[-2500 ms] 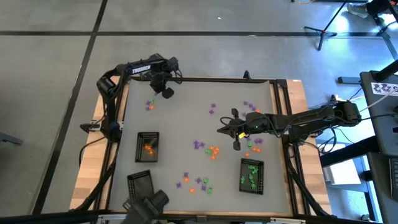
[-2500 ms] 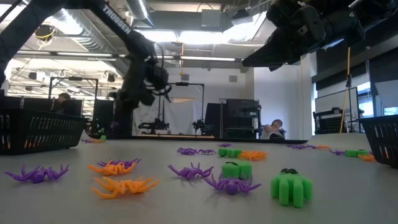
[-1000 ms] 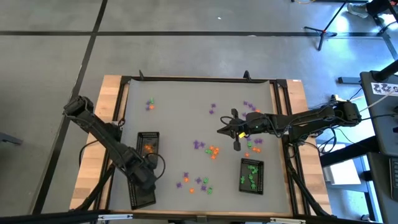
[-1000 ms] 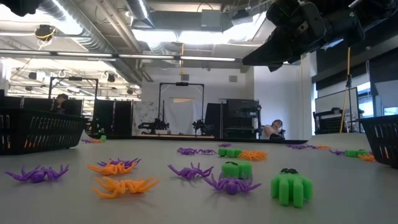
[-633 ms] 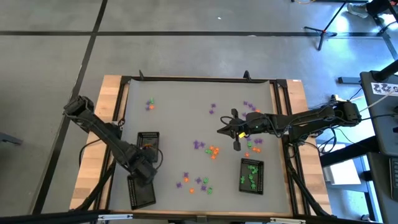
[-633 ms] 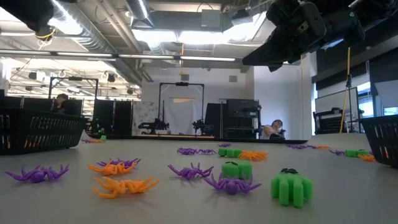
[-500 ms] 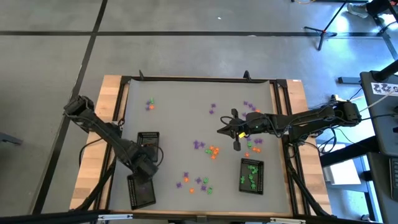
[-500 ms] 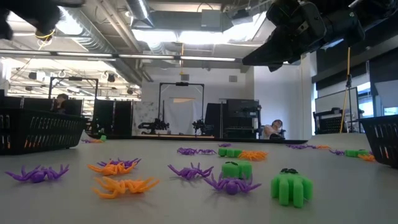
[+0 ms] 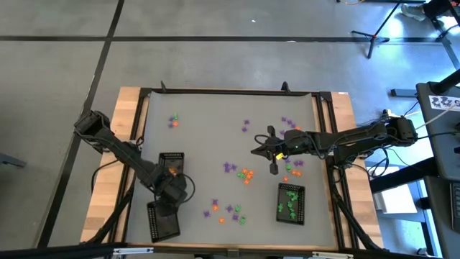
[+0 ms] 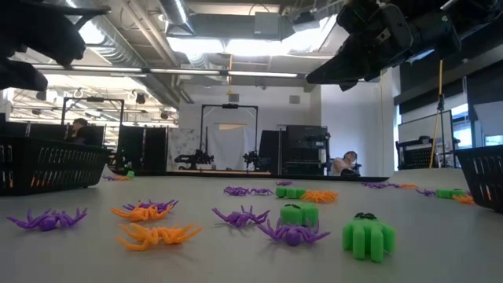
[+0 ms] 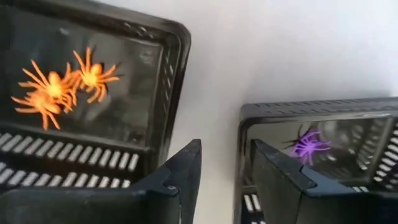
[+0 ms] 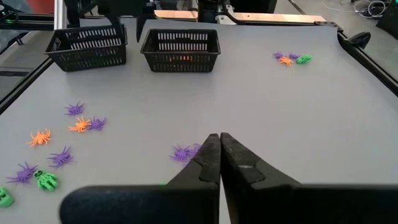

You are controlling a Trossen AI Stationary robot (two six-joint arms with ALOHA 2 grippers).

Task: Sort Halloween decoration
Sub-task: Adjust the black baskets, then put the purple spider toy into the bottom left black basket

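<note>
High view: three black mesh trays are sitting on the grey table (image 9: pixel 208 122). The orange tray (image 9: pixel 171 165) and the purple tray (image 9: pixel 163 220) are at the near left, and the green tray (image 9: pixel 290 202) is at the near right. Loose trinkets (image 9: pixel 244 174) are lying scattered in small clusters across the middle and the far side. The left gripper (image 9: pixel 172 196) is hovering over the gap between the two left trays. The right gripper (image 9: pixel 267 152) is hanging above the table's middle, with trinkets just beside it on its near side.

Low view: about nine trinkets are showing up close, counting purple spiders (image 10: pixel 238 216), orange spiders (image 10: pixel 156 234) and green blocky figures (image 10: pixel 368 237). The right arm is hanging overhead at the upper right.

Left wrist view: the left gripper (image 11: pixel 225 163) is standing with its fingers parted and empty. Three orange spiders (image 11: pixel 55 88) are lying in one tray, and one purple spider (image 11: pixel 308 145) is lying in the other.

Right wrist view: the right gripper (image 12: pixel 220 155) is pressing its fingers together on nothing. A purple cluster (image 12: pixel 184 152) is lying just beside the tips, and the two left trays are standing far across the table.
</note>
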